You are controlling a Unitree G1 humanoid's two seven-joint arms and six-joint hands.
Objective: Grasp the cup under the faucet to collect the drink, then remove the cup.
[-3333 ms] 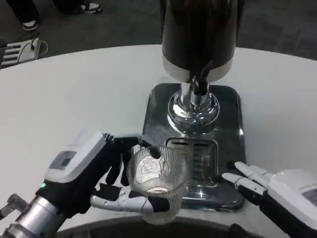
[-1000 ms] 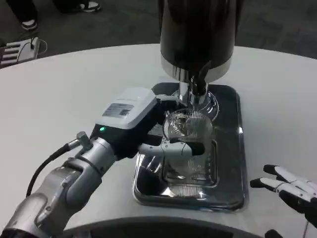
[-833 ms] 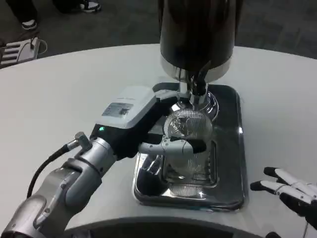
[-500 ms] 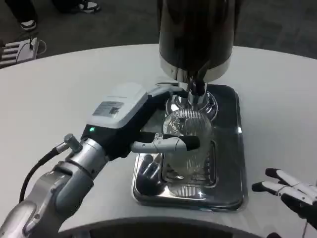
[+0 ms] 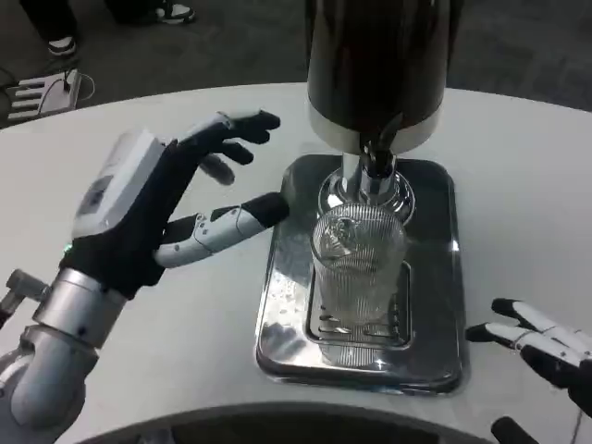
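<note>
A clear ribbed cup [image 5: 359,273] stands upright on the grille of the shiny drip tray [image 5: 289,305], right below the dispenser's faucet [image 5: 377,155]. My left hand [image 5: 165,203] hovers to the left of the tray with its fingers spread wide, holding nothing and clear of the cup. At the lower right corner of the picture my right hand [image 5: 546,347] lies low over the table, fingers apart and empty. The dark drink dispenser [image 5: 381,65] rises behind the cup.
The white round table [image 5: 148,139] spreads all around the tray. Past its far edge lie a dark floor, a white device [image 5: 37,92] with cables at the upper left, and someone's shoes.
My left hand has let go of the cup and drawn back to the left with its fingers spread. The cup stays standing on the grille under the faucet. My right hand has hardly moved.
</note>
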